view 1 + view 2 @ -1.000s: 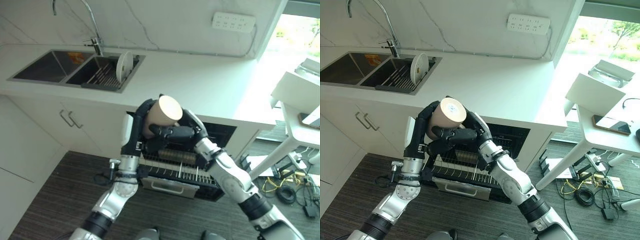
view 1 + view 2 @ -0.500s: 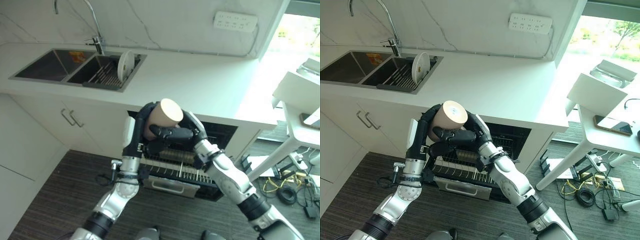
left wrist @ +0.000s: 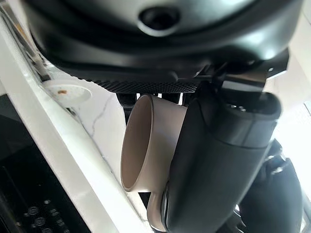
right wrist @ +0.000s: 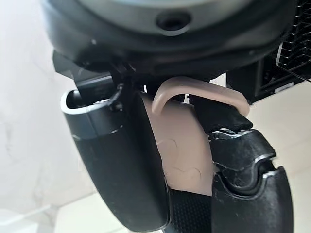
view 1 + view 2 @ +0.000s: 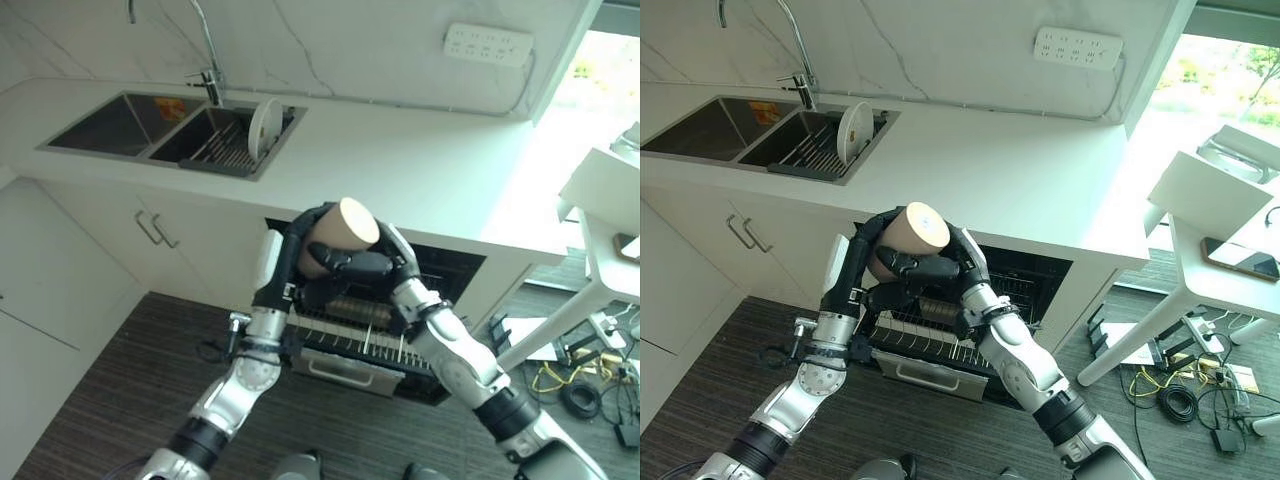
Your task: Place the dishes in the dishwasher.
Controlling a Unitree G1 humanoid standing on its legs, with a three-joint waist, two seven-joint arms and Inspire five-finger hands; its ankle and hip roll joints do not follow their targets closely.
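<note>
I see a white countertop [image 5: 420, 165] with a double sink [image 5: 130, 122] and a curved tap [image 5: 205, 45] at its far left. A white power strip [image 5: 488, 45] hangs on the marble wall. Cabinet handles [image 5: 155, 230] show below; a white table [image 5: 1220, 225] stands at right, over loose cables [image 5: 1180, 395] on the floor.

Head stereo pair looks steeply down from above the robot, facing the countertop [image 5: 420, 170] toward 12 o'clock; sink [image 5: 170, 130] at 10 o'clock, open dishwasher [image 5: 1030, 275] near centre, both wide. Both eyes share nearly the whole scene, slightly offset. Each wrist camera sits very close behind its own hand, both looking at the same beige mug [image 3: 146, 145] from opposite sides.
</note>
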